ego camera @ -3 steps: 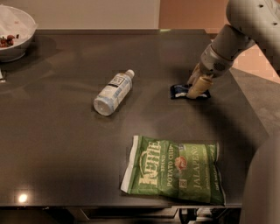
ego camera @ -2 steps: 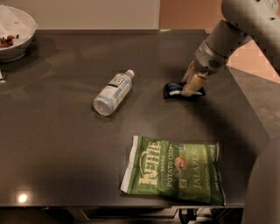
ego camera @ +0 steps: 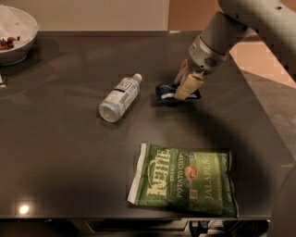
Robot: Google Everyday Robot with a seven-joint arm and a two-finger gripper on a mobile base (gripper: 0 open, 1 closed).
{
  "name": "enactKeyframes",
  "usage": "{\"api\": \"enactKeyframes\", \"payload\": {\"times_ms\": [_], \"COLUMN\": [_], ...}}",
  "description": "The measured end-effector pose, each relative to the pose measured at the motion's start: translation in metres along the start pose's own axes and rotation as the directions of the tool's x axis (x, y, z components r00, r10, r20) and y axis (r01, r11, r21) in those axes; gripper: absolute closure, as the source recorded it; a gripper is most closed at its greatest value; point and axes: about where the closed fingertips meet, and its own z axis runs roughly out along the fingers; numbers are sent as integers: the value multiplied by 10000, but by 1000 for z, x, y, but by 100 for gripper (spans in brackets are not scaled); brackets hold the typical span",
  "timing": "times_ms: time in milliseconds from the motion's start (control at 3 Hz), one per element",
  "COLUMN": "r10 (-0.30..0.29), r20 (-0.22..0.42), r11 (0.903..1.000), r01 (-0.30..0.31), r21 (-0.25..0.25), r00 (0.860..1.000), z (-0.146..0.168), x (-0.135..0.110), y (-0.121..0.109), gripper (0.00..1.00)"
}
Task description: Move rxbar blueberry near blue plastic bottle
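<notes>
Looks like office break area or robot test room; can't tell which. Dark counter [ego camera: 69, 176] holds snacks: chip bag [ego camera: 185, 180], bottle [ego camera: 119, 98], bowl [ego camera: 18, 32] at far left corner. Pale wall [ego camera: 92, 14] behind. Gripper [ego camera: 185, 84] low over counter, clamped on bar [ego camera: 164, 91].

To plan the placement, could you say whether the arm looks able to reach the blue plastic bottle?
Probably yes: the pincer, gripping the rxbar blueberry, sits just right of the blue plastic bottle, and nothing lies between them.
</notes>
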Motion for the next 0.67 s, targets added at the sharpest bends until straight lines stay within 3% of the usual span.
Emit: {"api": "enactKeyframes", "payload": {"times_ms": [667], "r10": [-409], "r20": [320], "r11": [9972], "r01": [428], "r21": [-611], "r00": [9987], "z": [24], "x": [-37], "y": [23], "gripper": [100]}}
